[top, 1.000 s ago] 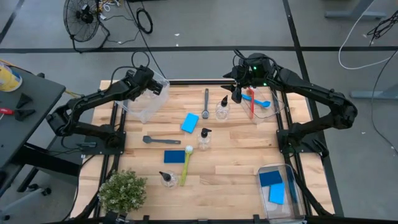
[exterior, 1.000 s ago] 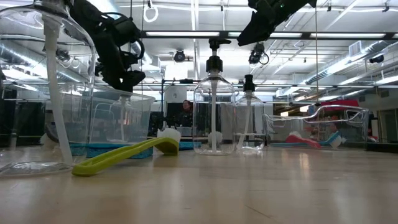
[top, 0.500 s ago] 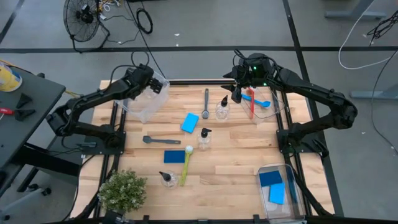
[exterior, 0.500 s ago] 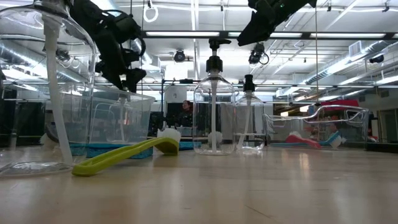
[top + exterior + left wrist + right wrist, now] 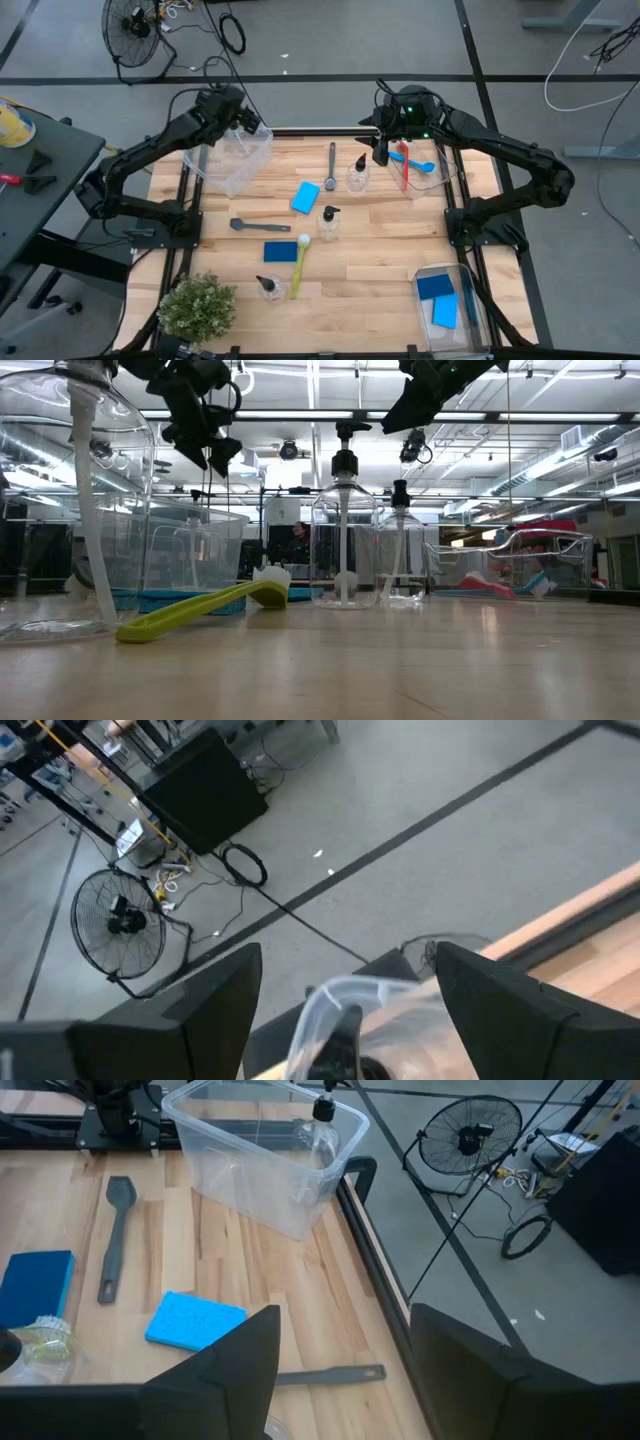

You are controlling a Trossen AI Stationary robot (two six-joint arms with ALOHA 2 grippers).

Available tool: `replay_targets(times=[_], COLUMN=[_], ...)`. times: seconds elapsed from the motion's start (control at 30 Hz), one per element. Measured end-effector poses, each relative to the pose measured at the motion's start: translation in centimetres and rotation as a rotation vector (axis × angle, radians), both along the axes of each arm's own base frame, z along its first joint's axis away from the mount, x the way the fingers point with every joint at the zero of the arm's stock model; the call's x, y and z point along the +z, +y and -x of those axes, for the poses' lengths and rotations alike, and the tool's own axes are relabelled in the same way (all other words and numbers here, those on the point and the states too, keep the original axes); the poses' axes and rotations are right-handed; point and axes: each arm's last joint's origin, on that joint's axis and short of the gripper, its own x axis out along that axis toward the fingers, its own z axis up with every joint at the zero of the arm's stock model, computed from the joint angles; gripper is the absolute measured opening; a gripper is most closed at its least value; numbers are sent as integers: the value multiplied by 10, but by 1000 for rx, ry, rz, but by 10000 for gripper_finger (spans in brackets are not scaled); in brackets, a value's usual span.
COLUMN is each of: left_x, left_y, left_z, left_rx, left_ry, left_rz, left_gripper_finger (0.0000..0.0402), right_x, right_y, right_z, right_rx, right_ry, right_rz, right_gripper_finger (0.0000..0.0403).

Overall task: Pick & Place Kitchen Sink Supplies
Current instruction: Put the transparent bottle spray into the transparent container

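A pale wooden surface (image 5: 380, 250) carries three clear plastic bins: one (image 5: 237, 157) at the far left corner, one (image 5: 437, 165) at the far right corner and one (image 5: 462, 300) at the near right corner. A bushy green potted plant (image 5: 197, 308) stands at the near left corner. On the grey floor beyond the far edge stand a black fan (image 5: 131, 29) and a coiled black cable (image 5: 232, 33), while a dark side table (image 5: 35, 190) with small items sits off the left edge.
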Motion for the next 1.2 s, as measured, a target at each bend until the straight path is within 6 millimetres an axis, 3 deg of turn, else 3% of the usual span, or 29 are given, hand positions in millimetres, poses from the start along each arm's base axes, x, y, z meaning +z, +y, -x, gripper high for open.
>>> replay_targets(times=[0.3, 0.57, 0.93, 1.2], left_x=[49, 73, 74, 73], left_y=[-9, -31, -73, -105], left_z=[-10, -26, -55, -70], left_rx=[-56, -156, -423, -562], left_ry=[-108, -171, -350, -350], left_rz=[-82, -121, 3, 35], left_gripper_finger=[305, 305, 305, 305], right_x=[0, 0, 0, 0], right_y=[0, 0, 1, 5], right_z=[0, 0, 0, -1], right_rx=[2, 2, 22, 139], right_ry=[1, 1, -5, -36], right_rz=[3, 2, -8, -70], right_gripper_finger=[226, 226, 226, 226])
